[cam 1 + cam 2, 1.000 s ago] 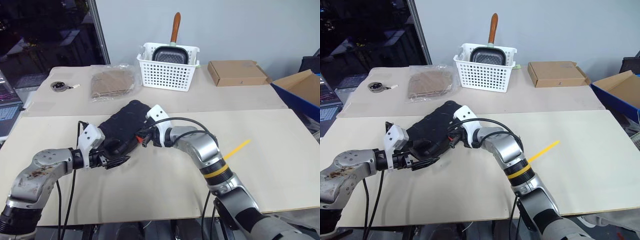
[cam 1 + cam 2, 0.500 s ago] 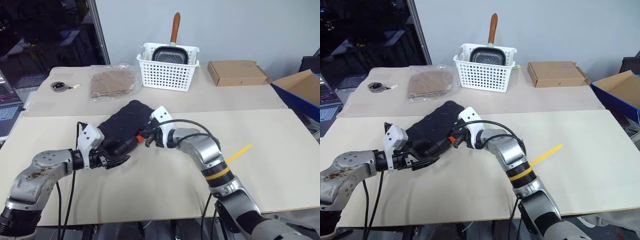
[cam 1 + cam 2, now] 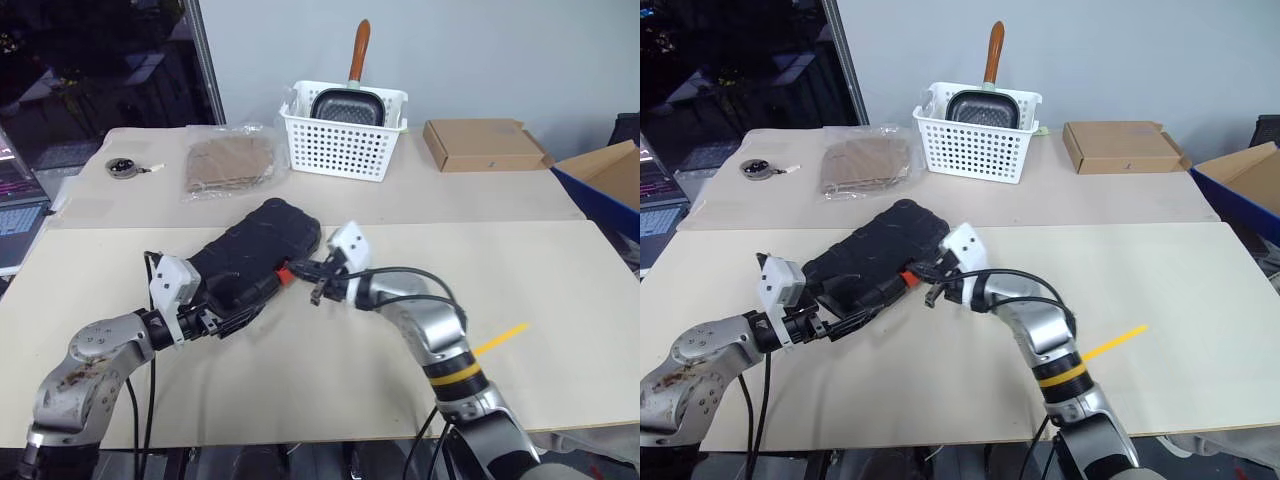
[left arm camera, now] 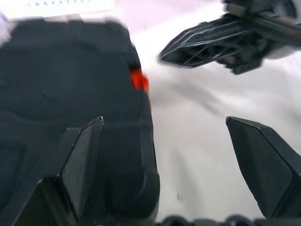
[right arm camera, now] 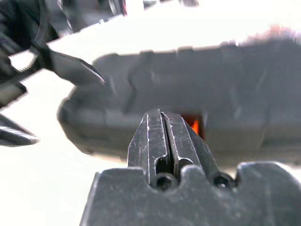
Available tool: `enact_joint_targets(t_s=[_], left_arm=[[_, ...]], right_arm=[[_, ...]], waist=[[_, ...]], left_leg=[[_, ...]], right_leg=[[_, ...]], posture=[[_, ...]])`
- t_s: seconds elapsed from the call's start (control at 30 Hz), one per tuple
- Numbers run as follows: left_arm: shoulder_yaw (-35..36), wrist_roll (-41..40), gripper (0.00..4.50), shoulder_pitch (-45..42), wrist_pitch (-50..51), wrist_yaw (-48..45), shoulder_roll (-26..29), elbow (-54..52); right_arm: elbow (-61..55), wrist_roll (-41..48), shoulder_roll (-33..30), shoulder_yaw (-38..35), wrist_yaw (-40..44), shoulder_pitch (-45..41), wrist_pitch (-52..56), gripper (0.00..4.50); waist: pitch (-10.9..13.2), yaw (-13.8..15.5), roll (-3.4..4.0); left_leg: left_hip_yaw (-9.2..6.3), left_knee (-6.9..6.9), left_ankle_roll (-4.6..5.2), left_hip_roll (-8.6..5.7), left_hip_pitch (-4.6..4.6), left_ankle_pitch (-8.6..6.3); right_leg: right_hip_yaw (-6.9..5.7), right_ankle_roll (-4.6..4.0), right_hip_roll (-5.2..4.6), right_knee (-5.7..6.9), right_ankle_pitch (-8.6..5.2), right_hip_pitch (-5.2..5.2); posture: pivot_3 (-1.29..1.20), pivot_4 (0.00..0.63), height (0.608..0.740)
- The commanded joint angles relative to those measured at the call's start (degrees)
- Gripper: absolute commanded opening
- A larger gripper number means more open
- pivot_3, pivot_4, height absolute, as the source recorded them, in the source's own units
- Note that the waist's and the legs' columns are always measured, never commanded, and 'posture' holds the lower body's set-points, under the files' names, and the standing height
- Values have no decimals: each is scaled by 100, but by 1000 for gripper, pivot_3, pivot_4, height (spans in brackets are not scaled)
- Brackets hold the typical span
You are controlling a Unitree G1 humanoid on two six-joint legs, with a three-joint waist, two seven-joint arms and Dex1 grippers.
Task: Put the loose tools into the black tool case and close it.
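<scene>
The black tool case lies closed on the table, left of centre, its small orange latch on the side facing my right arm. My right gripper is shut and empty. It points at the latch from a short gap away. My left gripper is open at the case's near end. One of its fingers reaches over the case's lid and the other sits over bare table. The loose tools are out of view.
A white slotted basket holding a pan stands at the back. Beside it lie a clear bag of brown sheets, a small round object and a cardboard box. A blue box is far right, and a yellow strip lies near my right forearm.
My right gripper has pulled back to the right, away from the latch it was pressed against. My left gripper has risen slightly at the case's near end. The camera has shifted a little.
</scene>
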Motion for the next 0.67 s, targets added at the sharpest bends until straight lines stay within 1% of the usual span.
enact_joint_targets(t_s=[0.03,0.07,0.1,0.13,0.17,0.2,0.23,0.27,0.3,0.33,0.37,0.47,0.5,0.67], left_arm=[[804,-779,4500,513,212,56,85,-786],[1039,-957,4500,799,275,31,113,-950],[1206,-1080,4500,1010,315,16,131,-1062],[1432,-1170,4500,1315,342,-23,148,-1171],[1566,-1218,4500,1521,346,-48,160,-1232],[1736,-1186,4500,1863,284,-176,161,-1276],[1874,-1140,4500,2177,199,-320,153,-1288],[2001,-1074,4500,2473,97,-461,116,-1263],[2084,-1037,4500,2676,16,-551,96,-1243],[2146,-980,4500,2852,-58,-600,59,-1189],[2198,-901,4500,3032,-151,-658,29,-1126],[2279,-803,4500,3380,-337,-852,-52,-960],[2270,-762,4500,3436,-403,-899,-63,-929],[2173,-659,4500,3517,-575,-962,-110,-785]], right_arm=[[-908,395,-707,-601,400,568,-73,1282],[-1083,378,-1089,-743,638,863,-228,1476],[-1202,363,-1364,-836,804,1083,-350,1820],[-1299,406,-1666,-1064,964,1402,-432,2256],[-1346,450,-1853,-1206,1050,1615,-496,2561],[-1371,498,-2096,-1439,1199,1888,-597,2902],[-1380,523,-2311,-1626,1349,2126,-718,3340],[-1379,583,-2490,-1826,1518,2350,-838,3657],[-1376,639,-2614,-1954,1625,2501,-927,3863],[-1363,718,-2693,-2098,1686,2635,-969,4235],[-1332,774,-2763,-2251,1756,2776,-1044,4443],[-1190,827,-2883,-2547,1946,3082,-1332,4443],[-1156,841,-2898,-2587,1976,3124,-1381,4443],[-779,766,-2877,-2645,2105,3224,-1679,4443]], waist=[[-1,13,-1],[-1,13,-1],[0,15,0],[0,15,0],[0,14,-1],[1,16,-2],[1,11,-2],[1,6,-2],[2,5,-3],[3,10,-5],[5,19,-8],[17,78,-19],[17,89,-19],[17,138,-19]], left_leg=[[-6,-5,1,2,3,-7],[-5,-5,3,2,4,-12],[-3,-5,6,1,4,-16],[0,-5,13,-3,2,-22],[2,-6,18,-4,7,-25],[5,-7,20,-4,6,-27],[8,-6,20,-6,10,-27],[9,-6,20,-8,12,-27],[12,-6,20,-9,17,-27],[13,-6,21,-10,26,-28],[15,-5,22,-10,39,-28],[13,2,22,-7,78,-26],[13,2,22,-6,109,-26],[15,12,22,-7,108,-25]], right_leg=[[-1,1,-4,-3,0,11],[-3,6,-6,-7,-3,14],[-3,10,-7,-10,-6,14],[-3,17,-5,-26,-11,13],[-5,21,-5,-58,-14,19],[-7,22,-4,-65,-14,21],[-8,23,-1,-65,-15,23],[-8,23,1,-64,-15,24],[-6,24,1,-64,-15,27],[-5,25,2,-65,-16,34],[-4,26,4,-67,-18,43],[-6,58,9,-67,-44,79],[-6,30,7,-68,-63,106],[-3,25,3,-68,-55,108]], posture=[[0,150,740],[0,150,740],[0,150,740],[0,150,740],[0,150,740],[0,150,740],[0,150,740],[0,150,740],[0,150,740],[0,150,740],[0,150,740],[0,150,740],[0,150,740],[0,150,740]])
